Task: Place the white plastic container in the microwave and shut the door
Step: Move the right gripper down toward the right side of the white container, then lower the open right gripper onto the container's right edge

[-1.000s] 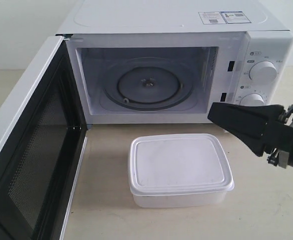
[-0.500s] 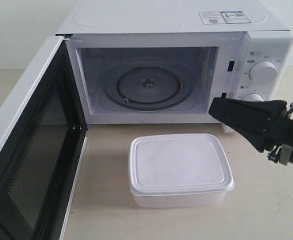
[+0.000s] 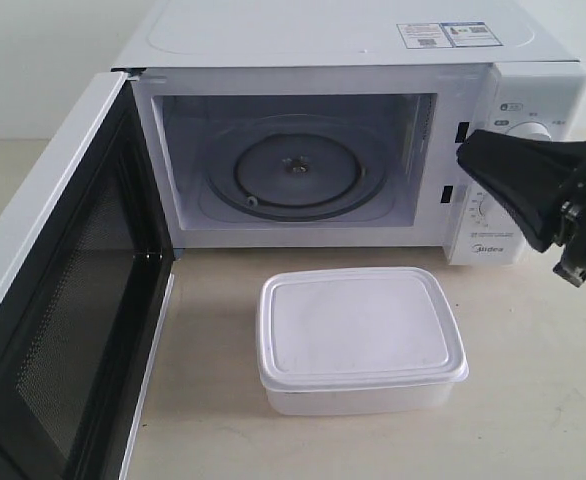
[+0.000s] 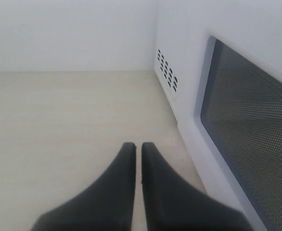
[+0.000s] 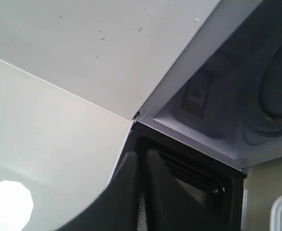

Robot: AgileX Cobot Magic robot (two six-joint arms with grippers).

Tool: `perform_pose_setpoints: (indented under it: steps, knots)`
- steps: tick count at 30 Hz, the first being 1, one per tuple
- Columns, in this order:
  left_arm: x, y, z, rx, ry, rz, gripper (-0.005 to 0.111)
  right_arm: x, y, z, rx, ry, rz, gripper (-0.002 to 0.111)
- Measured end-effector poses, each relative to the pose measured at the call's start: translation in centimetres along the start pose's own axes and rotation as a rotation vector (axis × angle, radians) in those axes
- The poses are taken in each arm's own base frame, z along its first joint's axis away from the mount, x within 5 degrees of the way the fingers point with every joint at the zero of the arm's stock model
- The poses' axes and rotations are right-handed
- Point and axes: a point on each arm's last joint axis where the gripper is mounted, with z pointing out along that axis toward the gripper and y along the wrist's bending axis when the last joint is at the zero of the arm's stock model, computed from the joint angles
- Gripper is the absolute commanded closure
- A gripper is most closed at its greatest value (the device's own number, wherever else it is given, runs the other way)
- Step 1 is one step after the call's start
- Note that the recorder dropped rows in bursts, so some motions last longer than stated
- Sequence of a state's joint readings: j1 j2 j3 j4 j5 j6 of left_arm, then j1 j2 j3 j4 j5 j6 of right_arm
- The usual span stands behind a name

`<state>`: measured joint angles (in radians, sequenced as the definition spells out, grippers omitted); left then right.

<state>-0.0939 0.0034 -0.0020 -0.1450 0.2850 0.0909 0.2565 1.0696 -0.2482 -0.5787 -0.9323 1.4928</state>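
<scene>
The door [image 3: 63,300] stands wide open; the white plastic container [image 3: 358,335] fronts the microwave [image 3: 273,40] cavity.

Lidded white plastic container [image 3: 360,340] before open-doored microwave [image 3: 353,60]

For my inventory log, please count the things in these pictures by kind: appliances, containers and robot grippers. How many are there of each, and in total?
Appliances: 1, the microwave.
Containers: 1, the white plastic container.
Grippers: 2, the left gripper and the right gripper.
Total: 4
</scene>
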Motion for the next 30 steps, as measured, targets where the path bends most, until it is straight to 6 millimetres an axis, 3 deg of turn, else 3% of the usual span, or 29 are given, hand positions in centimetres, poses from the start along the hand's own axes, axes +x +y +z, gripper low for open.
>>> perform_pose_setpoints:
  steps: [3, 7, 11, 19, 25, 30]
  knots:
    - [0.0, 0.0, 0.0, 0.0, 0.0, 0.0, 0.102, 0.3, 0.3, 0.4, 0.004, -0.018, -0.109, 0.108]
    - [0.0, 0.0, 0.0, 0.0, 0.0, 0.0, 0.102, 1.4, -0.9, 0.6, 0.181, 0.09, -0.576, 0.108]
    - [0.0, 0.0, 0.0, 0.0, 0.0, 0.0, 0.102, 2.0, -3.1, -0.1, 0.43, 0.271, -0.884, 0.108]
    - [0.0, 0.0, 0.0, 0.0, 0.0, 0.0, 0.102, 3.5, -3.3, -0.3, 0.535, 0.279, -0.629, 0.108]
    - [0.0, 0.0, 0.0, 0.0, 0.0, 0.0, 0.102, 6.1, -1.0, 0.2, 0.413, 0.214, -0.452, 0.108]
    - [0.0, 0.0, 0.0, 0.0, 0.0, 0.0, 0.102, 7.6, 0.1, -0.9, 0.301, 0.089, -0.257, 0.108]
